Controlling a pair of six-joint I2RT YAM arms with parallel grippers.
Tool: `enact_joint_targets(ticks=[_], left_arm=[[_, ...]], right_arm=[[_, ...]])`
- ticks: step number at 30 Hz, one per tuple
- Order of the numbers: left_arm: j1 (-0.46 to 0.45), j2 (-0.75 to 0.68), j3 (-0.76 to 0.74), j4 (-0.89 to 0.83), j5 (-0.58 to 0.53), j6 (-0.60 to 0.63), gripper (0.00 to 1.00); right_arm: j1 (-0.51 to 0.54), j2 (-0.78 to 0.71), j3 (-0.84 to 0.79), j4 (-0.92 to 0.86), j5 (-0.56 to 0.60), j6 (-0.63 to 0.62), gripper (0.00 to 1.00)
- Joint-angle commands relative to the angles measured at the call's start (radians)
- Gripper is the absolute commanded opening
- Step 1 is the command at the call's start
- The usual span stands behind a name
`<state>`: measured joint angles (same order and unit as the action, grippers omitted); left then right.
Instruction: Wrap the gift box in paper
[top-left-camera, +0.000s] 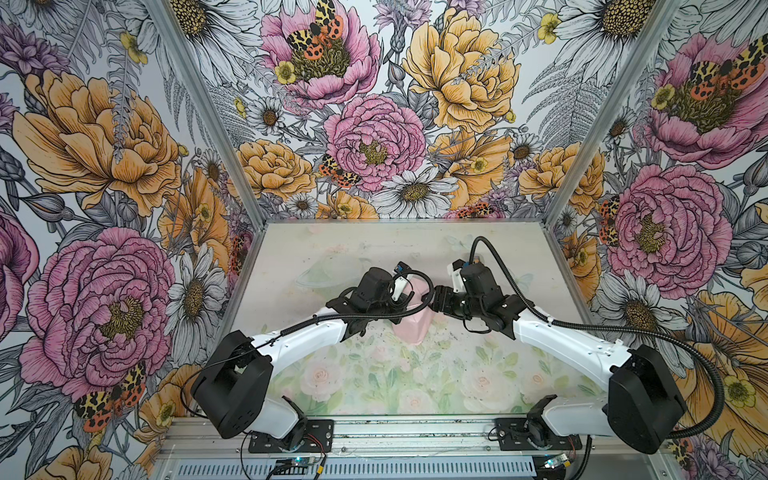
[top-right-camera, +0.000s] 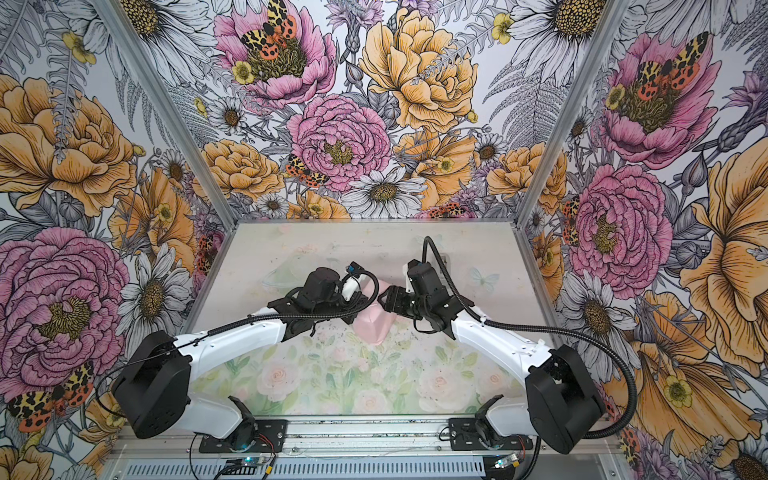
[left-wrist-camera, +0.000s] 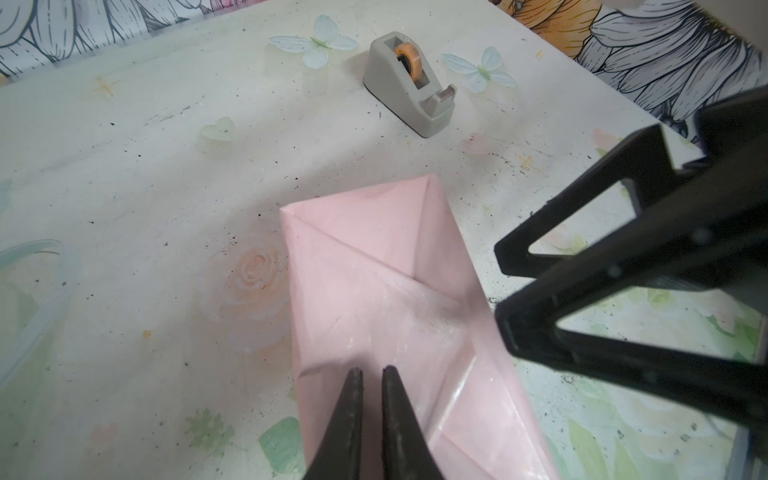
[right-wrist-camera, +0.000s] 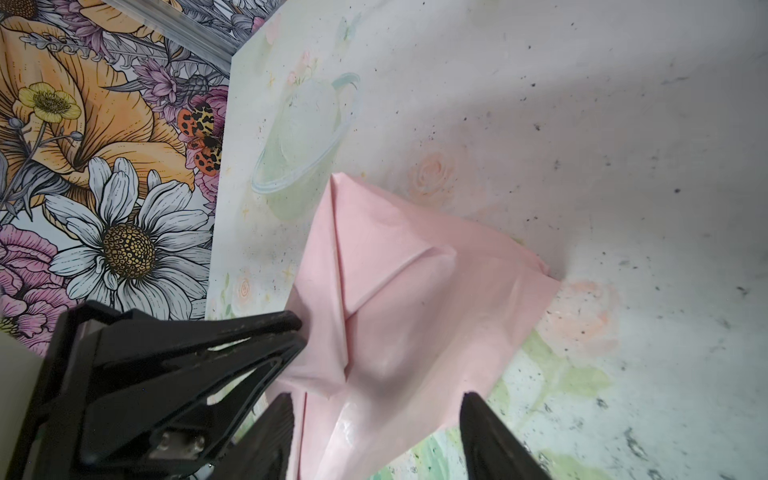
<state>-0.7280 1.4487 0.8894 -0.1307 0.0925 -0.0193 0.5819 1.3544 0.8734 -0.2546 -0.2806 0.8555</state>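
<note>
Two tools meet over one pink parcel. The left tool (left-wrist-camera: 372, 374) has its fingers drawn almost together, with only a slit between them and the tips down on top of the paper (left-wrist-camera: 374, 291). I judge it is there to pin the folded sheet so nothing springs open. Whether a fold is nipped between the tips I cannot tell.

The right tool (right-wrist-camera: 376, 399) stands with its fingers wide apart, one on each side of the parcel's nearer end, gripping nothing that I can see. That spread looks chosen to take in or press down a loose end flap.

The paper shows only its pale pink face. It is folded into a blocky bundle with diagonal creases running out to triangular ends, and it lies near the middle of the bench (left-wrist-camera: 166, 208). The gift box itself is nowhere visible; from the bundle's shape I take it to lie inside the paper.

Well apart, toward the back of the bench, a grey tape dispenser (left-wrist-camera: 409, 83) sits upright with its roll loaded. It is probably kept within reach for sealing the flaps, on which I see no tape yet.
</note>
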Motion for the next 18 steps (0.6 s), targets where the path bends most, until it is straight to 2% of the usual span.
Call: enact_joint_targets(ticks=[1,5,7,10,13,15,18], left_arm=[[-0.02,0.007,-0.025,-0.149,-0.042,0.012,0.14],[-0.035,-0.015,-0.031,-0.148,-0.051,0.012,0.18],[-0.037,-0.024,-0.028,-0.15,-0.055,-0.005,0.22],[-0.033,-0.047,0.0,-0.185,-0.081,-0.059,0.32],[-0.009,-0.073,0.038,-0.228,-0.079,-0.133,0.48],[0.026,-0.086,0.056,-0.246,-0.036,-0.19,0.59],[0.095,-0.098,0.063,-0.257,0.045,-0.281,0.67]], right_arm=[[0.009,0.031,0.036,-0.019,0.028,-0.002,0.64],[0.009,0.079,0.042,-0.019,0.01,-0.013,0.59],[0.009,0.098,0.037,-0.018,0.006,-0.021,0.53],[0.007,0.116,0.019,-0.021,0.008,-0.028,0.43],[0.007,0.117,0.001,-0.02,0.023,-0.032,0.39],[0.008,0.117,-0.004,-0.019,0.026,-0.036,0.38],[0.007,0.112,-0.012,-0.019,0.029,-0.048,0.37]])
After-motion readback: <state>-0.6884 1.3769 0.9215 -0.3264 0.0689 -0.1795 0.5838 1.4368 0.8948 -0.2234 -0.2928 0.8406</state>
